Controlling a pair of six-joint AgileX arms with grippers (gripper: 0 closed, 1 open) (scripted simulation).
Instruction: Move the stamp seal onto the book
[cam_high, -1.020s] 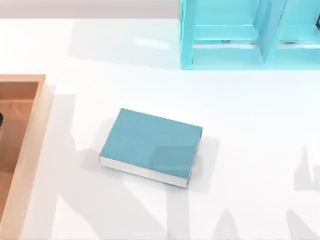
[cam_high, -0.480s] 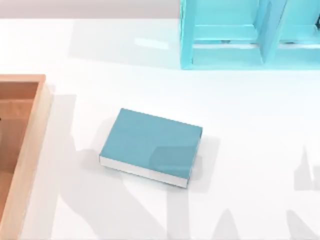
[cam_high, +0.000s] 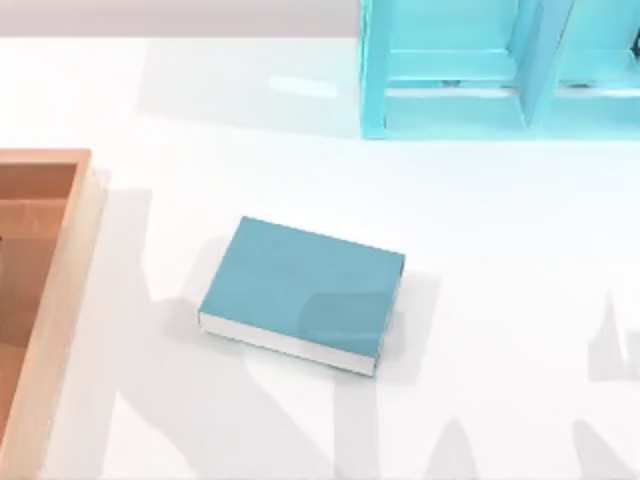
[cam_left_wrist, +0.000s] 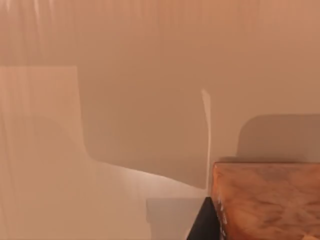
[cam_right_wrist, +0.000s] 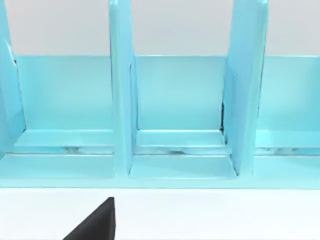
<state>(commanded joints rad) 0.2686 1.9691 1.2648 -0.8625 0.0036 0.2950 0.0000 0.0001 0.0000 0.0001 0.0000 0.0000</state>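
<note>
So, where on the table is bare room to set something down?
Bare white table lies between the book and the turquoise shelf unit, and right of the book. The wooden tray crowds the left edge. The book's cover is bare.

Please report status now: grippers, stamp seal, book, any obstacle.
Left gripper finger beside stamp seal, grip unclear. Book flat mid-table, top bare. Wooden tray at left, shelf unit far side.

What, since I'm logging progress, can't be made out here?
- Stamp seal: left wrist view, cut off by the frame edge; its top can't be told.
- Wooden tray: top view, cut off by the left edge.
- Shelf unit: top view, cut off by the upper edge.
</note>
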